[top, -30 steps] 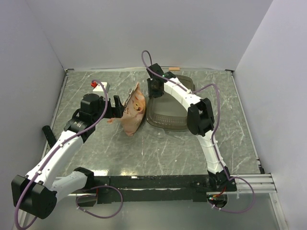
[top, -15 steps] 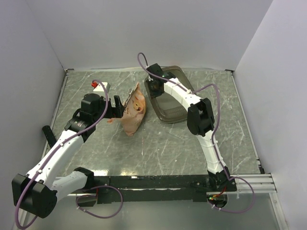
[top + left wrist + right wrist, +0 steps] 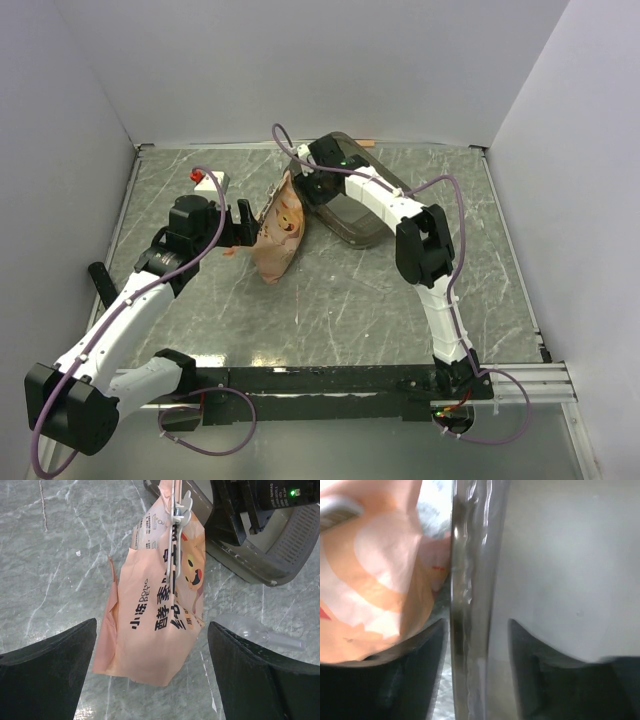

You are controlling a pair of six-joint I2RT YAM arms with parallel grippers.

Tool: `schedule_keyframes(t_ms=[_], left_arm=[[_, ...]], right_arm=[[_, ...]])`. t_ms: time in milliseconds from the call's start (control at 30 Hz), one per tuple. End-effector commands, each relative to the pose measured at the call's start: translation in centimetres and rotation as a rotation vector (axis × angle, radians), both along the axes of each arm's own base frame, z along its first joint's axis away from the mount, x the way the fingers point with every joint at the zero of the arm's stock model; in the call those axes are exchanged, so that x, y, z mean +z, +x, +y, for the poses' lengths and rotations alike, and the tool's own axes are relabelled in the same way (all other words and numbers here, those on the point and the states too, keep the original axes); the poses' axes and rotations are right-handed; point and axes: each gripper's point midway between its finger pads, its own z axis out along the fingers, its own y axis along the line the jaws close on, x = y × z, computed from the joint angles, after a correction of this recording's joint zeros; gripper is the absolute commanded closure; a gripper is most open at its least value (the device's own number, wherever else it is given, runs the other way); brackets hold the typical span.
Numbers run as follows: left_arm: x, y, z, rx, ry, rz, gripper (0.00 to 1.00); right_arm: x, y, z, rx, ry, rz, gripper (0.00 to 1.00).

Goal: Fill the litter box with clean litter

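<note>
Grey-brown plastic, the litter box (image 3: 350,222) is sitting near the middle of the desk's far edge, with no clean litter showing inside. Filling is judged not yet begun. At its left rim the right end effector (image 3: 316,189) is straddling the wall; it is opening, not clamping. Beside the orange-pink bag (image 3: 160,610), the left end effector (image 3: 239,220) is hanging spread wide, gripping nothing. Count: one box, one bag, one clip (image 3: 179,510).
</note>
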Motion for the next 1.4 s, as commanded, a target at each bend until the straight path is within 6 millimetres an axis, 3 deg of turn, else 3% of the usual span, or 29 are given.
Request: schedule_keyframes(t_ms=[0,167,200,233,500,567,600,667,800,933,1000,1033,1100,1133,1167,1200,1367], left_arm=[[1.6,0.1,-0.2,-0.001,-0.028,-0.053,0.03],[2.0,0.0,-0.2,-0.003,-0.034,-0.07,0.03],[2.0,0.0,-0.2,-0.001,-0.034,-0.07,0.03],[2.1,0.0,-0.1,-0.002,-0.032,-0.071,0.03],[1.3,-0.9,-2.5,-0.153,-0.04,-0.053,0.03],[0.7,-0.9,-2.8,-0.178,-0.025,-0.041,0.03],[0.5,-1.0,-3.1,-0.19,-0.021,-0.036,0.03],[-0.2,-0.8,-3.3,-0.199,-0.007,-0.016,0.03],[-1.6,-0.2,-3.4,-0.194,0.025,0.024,0.01],[-2.5,0.9,-3.3,-0.17,0.062,0.046,0.08],[-3.5,1.4,-3.3,-0.166,0.076,0.072,0.2],[-3.7,1.6,-3.5,-0.174,0.079,0.078,0.38],[-3.9,1.9,-3.7,-0.176,0.081,0.078,0.6],[-3.9,2.1,-3.8,-0.182,0.083,0.068,0.86],[-3.9,2.1,-3.8,-0.186,0.085,0.062,0.99],[-3.9,2.1,-3.9,-0.189,0.086,0.058,0.99],[-2.1,1.4,-5.1,-0.275,0.102,-0.028,0.99]], right_arm=[[8.1,2.4,-0.1,0.006,0.04,-0.222,0.25],[10.9,0.4,-2.1,-0.024,0.014,-0.251,0.22],[13.0,-0.3,-2.7,-0.039,0.03,-0.277,0.22],[12.4,-1.3,-3.2,-0.039,0.022,-0.261,0.22],[16.8,-7.2,-6.2,-0.172,0.09,-0.25,0.21],[15.9,-8.8,-6.5,-0.179,0.09,-0.221,0.21],[16.8,-9.8,-6.6,-0.181,0.108,-0.235,0.21],[16.0,-11.1,-6.9,-0.19,0.106,-0.206,0.21],[17.0,-14.0,-7.5,-0.213,0.153,-0.19,0.21],[16.8,-16.6,-7.7,-0.203,0.204,-0.166,0.21],[16.1,-17.8,-7.9,-0.196,0.206,-0.138,0.21],[15.6,-18.1,-8.2,-0.201,0.197,-0.125,0.21],[13.6,-19.2,-8.9,-0.21,0.161,-0.079,0.21],[12.9,-19.6,-9.1,-0.22,0.158,-0.061,0.21],[12.8,-19.9,-9.3,-0.222,0.169,-0.064,0.21],[11.1,-20.6,-9.5,-0.22,0.155,-0.027,0.21],[7.9,-22.6,-9.8,-0.224,0.146,0.07,0.21]])
